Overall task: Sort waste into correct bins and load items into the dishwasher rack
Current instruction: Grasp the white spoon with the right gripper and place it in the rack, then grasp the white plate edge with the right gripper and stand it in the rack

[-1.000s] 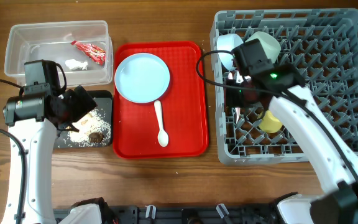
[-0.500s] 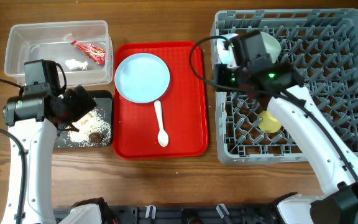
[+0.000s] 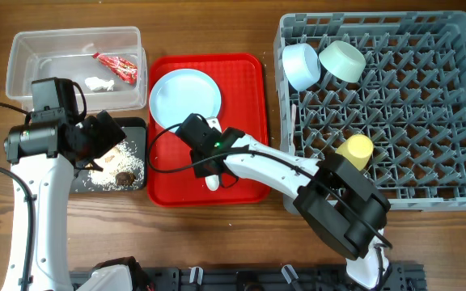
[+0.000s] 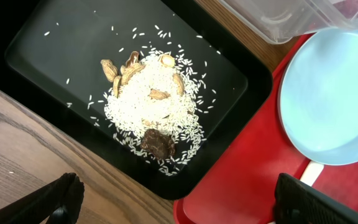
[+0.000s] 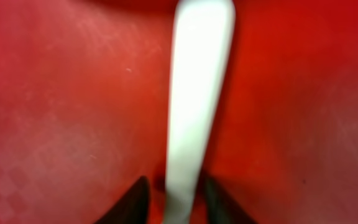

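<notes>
A: Nearest first. What is the right hand [image 5: 178,202] doing?
B: It is down on the red tray [image 3: 249,121], set narrow and straddling the handle of the white spoon [image 5: 197,93]. A dark sliver shows beside the handle, so it is judged not clamped yet, though the view is blurred. The spoon lies flat, hence the low approach from above.
A: And the left hand [image 4: 185,199]?
B: Spread wide and empty, hanging over the near edge of the black tray [image 4: 42,37]. The food scraps [image 4: 151,106] sit heaped inside it.
A: Further out?
B: The yellow cup [image 3: 355,151] is in the dishwasher rack [image 3: 427,121]. The pale blue plate [image 3: 184,99] is on the red tray, just beyond the spoon. Farthest, the snack wrapper [image 3: 118,67] and white scrap [image 3: 95,82] lie in the clear tub [image 3: 23,48]. The blue bowl [image 3: 301,65] and green bowl [image 3: 342,60] sit tilted in the rack, presumably to drain.
A: What remains?
B: Judged: the spoon, then the plate.
</notes>
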`<state>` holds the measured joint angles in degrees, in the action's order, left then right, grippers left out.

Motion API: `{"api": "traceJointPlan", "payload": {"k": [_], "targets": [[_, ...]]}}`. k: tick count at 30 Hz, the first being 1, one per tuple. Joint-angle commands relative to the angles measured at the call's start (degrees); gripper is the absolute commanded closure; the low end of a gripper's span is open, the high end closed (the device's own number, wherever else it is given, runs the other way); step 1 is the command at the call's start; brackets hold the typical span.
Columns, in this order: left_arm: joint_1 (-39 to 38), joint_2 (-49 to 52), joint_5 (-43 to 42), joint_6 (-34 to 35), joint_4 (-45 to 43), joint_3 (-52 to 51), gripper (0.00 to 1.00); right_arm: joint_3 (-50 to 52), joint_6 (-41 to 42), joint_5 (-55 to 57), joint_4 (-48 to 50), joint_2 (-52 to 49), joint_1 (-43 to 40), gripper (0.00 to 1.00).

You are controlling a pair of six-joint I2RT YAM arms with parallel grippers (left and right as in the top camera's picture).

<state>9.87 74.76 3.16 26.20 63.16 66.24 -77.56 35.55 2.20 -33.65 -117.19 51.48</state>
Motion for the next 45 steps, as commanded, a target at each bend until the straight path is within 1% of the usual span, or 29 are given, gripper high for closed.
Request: {"api": "traceJointPlan", "payload": {"k": [1, 2, 4, 6, 9, 12, 14, 15, 16, 18, 20, 21, 22, 23, 26, 27, 28, 30, 31, 32, 33, 34, 37, 38, 40, 41, 43, 45], "targets": [[0.44, -0.50, -0.11, 0.35, -0.15, 0.15, 0.00, 0.24, 5.11, 0.96, -1.79, -2.91, -0.09, 0.91], [0.44, -0.50, -0.11, 0.35, -0.15, 0.15, 0.00, 0.09, 5.14, 0.96, -2.21, -2.75, -0.24, 0.95], [0.42, -0.50, -0.11, 0.35, -0.15, 0.15, 0.00, -0.09, 5.62, 1.03, -3.72, -1.51, -0.79, 0.96], [0.44, -0.50, -0.11, 0.35, -0.15, 0.15, 0.00, -0.09, 5.25, 1.27, -6.93, 2.36, -2.58, 0.96], [0.44, -0.50, -0.11, 0.35, -0.17, 0.15, 0.00, -0.09, 1.99, 1.29, -11.17, 10.05, -6.08, 0.96], [0.44, -0.50, -0.11, 0.35, -0.17, 0.15, 0.00, -0.09, -0.17, 5.16, -15.28, 20.35, -10.38, 0.96], [0.44, -0.50, -0.11, 0.35, -0.50, 0.15, 0.00, -0.09, -3.96, 7.48, -18.12, 27.96, -15.45, 0.96], [0.44, -0.50, -0.11, 0.35, -0.57, 0.15, 0.00, -0.09, -5.05, 7.48, -19.12, 29.46, -17.18, 0.96], [0.44, -0.50, -0.11, 0.35, -0.59, 0.15, 0.00, -0.07, -6.88, 7.56, -21.51, 30.47, -20.59, 0.96], [0.44, -0.50, -0.11, 0.35, -0.57, 0.15, 0.00, 0.76, -6.99, 10.38, -24.26, 29.97, -24.46, 0.96], [0.42, -0.50, -0.11, 0.35, -0.59, 0.15, 0.00, 2.49, -7.10, 10.05, -24.30, 28.50, -28.37, 0.96], [0.44, -0.50, -0.11, 0.35, -0.59, 0.15, 0.00, 2.93, -7.63, 8.28, -23.82, 27.41, -29.00, 0.96], [0.44, -0.50, -0.11, 0.35, -0.59, 0.15, 0.00, 3.43, -10.43, 4.09, -22.29, 26.18, -29.05, 0.96], [0.42, -0.50, -0.13, 0.37, -0.59, 0.15, 0.00, 3.82, -11.17, 2.64, -21.33, 24.81, -28.98, 0.95], [0.44, -0.50, -0.11, 0.35, -0.57, 0.15, 0.00, 3.87, -11.10, 2.43, -20.06, 23.47, -28.96, 0.76], [0.44, -0.50, -0.11, 0.35, -0.59, 0.15, 0.00, 3.80, -11.47, 2.40, -19.45, 23.61, -28.96, 0.65], [0.44, -0.50, -0.11, 0.35, -0.61, 0.15, 0.00, 3.45, -11.47, 2.40, -18.84, 23.65, -28.96, 0.51], [0.44, -0.50, -0.11, 0.35, -0.61, 0.15, 0.00, 0.90, -11.63, 1.99, -16.57, 24.50, -28.94, 0.44], [0.44, -0.50, -0.11, 0.35, -0.61, 0.15, 0.00, -0.28, -11.78, -0.76, -13.94, 25.18, -28.83, 0.40], [0.42, -0.50, -0.11, 0.35, -0.63, 0.15, 0.00, -0.92, -13.16, -5.81, -10.08, 25.90, -28.83, 0.40], [0.44, -0.50, -0.11, 0.35, -0.61, 0.15, 0.00, -0.98, -14.10, -12.81, -4.00, 26.45, -28.83, 0.39], [0.42, -0.50, -0.11, 0.37, -0.61, 0.15, 0.00, -0.98, -13.81, -15.67, -0.44, 26.45, -28.50, 0.39], [0.42, -0.50, -0.13, 0.35, -0.61, 0.15, 0.00, -0.92, -10.54, -14.25, 9.29, 22.36, -24.20, 0.34], [0.42, -0.50, -0.13, 0.37, -0.61, 0.15, 0.00, -0.92, -9.42, -12.02, 12.92, 18.71, -21.55, 0.30], [0.42, -0.50, -0.13, 0.35, -0.59, 0.15, 0.00, -0.92, -9.46, -9.14, 17.05, 12.15, -17.94, 0.30], [0.42, -0.50, -0.15, 0.37, -0.59, 0.15, 0.00, -0.92, -8.39, -7.04, 18.69, 7.93, -16.28, 0.29], [0.42, -0.50, -0.35, 0.35, -0.59, 0.15, 0.00, -0.92, -6.25, -4.50, 20.20, 2.58, -14.84, 0.27], [0.42, -0.50, -0.33, 0.35, -0.59, 0.15, 0.00, -0.92, -5.29, -4.57, 22.12, -1.95, -13.79, 0.28]]}}
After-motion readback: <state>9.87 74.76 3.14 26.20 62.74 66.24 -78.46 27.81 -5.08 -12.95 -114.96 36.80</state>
